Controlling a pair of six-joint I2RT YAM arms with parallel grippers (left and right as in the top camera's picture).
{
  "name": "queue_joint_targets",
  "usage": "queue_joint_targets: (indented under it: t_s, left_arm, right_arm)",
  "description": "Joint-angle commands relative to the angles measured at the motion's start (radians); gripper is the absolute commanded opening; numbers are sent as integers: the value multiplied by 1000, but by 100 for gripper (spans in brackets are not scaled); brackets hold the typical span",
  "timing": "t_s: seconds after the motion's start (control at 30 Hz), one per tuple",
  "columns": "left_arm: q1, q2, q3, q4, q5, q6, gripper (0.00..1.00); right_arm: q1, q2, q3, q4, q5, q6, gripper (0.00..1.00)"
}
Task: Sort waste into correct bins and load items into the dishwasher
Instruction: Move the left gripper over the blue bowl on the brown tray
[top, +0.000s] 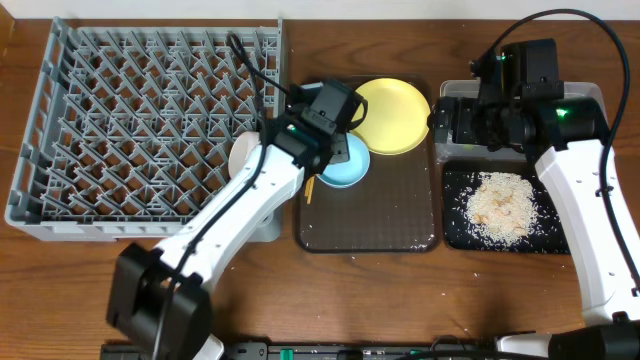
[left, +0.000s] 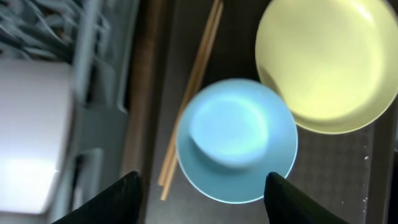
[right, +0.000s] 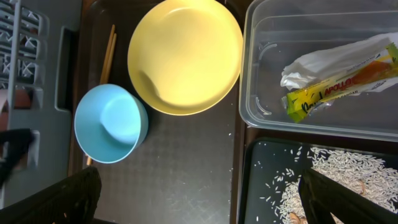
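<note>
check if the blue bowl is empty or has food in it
Empty. The light blue bowl sits upright on the brown tray; both wrist views show a bare blue inside.

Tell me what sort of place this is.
Probably a test bench staged as a dish-clearing station: a wooden table with a grey dish rack, a yellow plate and a blue bowl on a serving tray, and rice scraps in a black tray.
</note>
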Motion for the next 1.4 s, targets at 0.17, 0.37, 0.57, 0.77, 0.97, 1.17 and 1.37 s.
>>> queue_joint_targets:
  t_s: [0.17, 0.37, 0.57, 0.77, 0.97, 1.17, 1.37]
  left_arm:
    - [-2, 146, -8, 63, 48, 9, 63]
    - [-11, 237, -8, 112, 95, 75, 63]
    - [-19, 271, -8, 119, 172, 100, 63]
    - [-40, 271, -8, 107, 319, 129, 63]
    - [-97, 271, -8, 103, 473, 143, 63]
    - [-113, 264, -4, 101, 465, 169, 63]
    - [-34, 218, 5, 50, 399, 173, 63]
  right_arm:
    - [-2, -6, -1, -1, 3, 0, 99]
    - [-2, -6, -1, -2, 3, 0, 99]
    - [-3, -6, -1, -2, 3, 0, 99]
    - [-2, -6, -1, -2, 3, 0, 99]
    - [-2, -6, -1, -2, 3, 0, 99]
    - [-2, -6, -1, -2, 3, 0, 99]
    - [-2, -6, -1, -2, 3, 0, 99]
